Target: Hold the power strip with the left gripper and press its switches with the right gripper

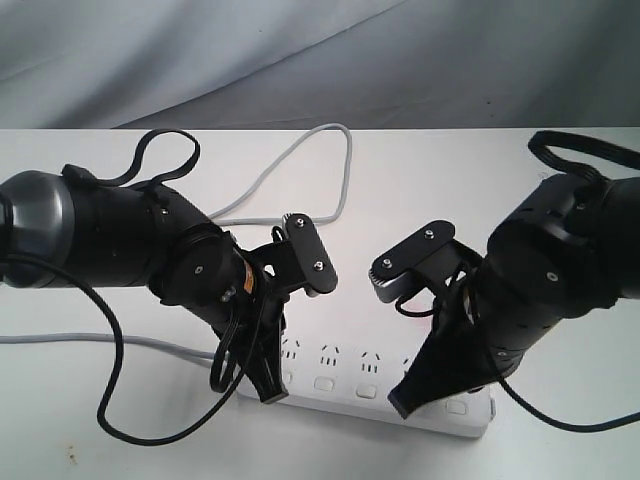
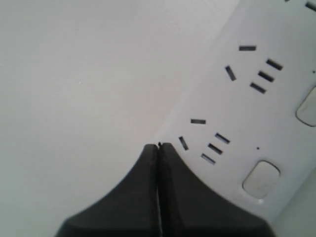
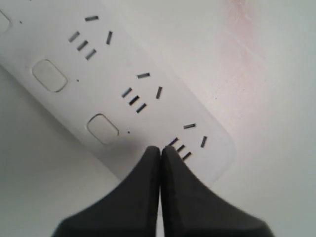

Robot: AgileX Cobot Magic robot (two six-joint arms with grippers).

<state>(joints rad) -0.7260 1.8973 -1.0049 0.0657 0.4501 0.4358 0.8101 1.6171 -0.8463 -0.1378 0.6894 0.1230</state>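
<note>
The white power strip (image 1: 350,402) lies near the table's front edge. Its switches (image 1: 323,383) run in a row below the sockets. My left gripper (image 1: 268,396) is shut with nothing in it. Its tip (image 2: 158,146) rests at the strip's (image 2: 256,113) left end, beside a socket, with a switch (image 2: 261,178) close by. My right gripper (image 1: 403,406) is also shut and empty. Its tip (image 3: 160,148) hovers just above the strip (image 3: 148,59) by the last socket at the right end. Two switches (image 3: 102,128) show beside it; the end one is hidden under the fingers in my wrist view.
The strip's grey-white cord (image 1: 300,160) loops across the back of the white table (image 1: 440,170) and runs off to the left (image 1: 100,340). A grey cloth (image 1: 300,60) hangs behind. A black cable (image 1: 120,400) loops down from the left arm.
</note>
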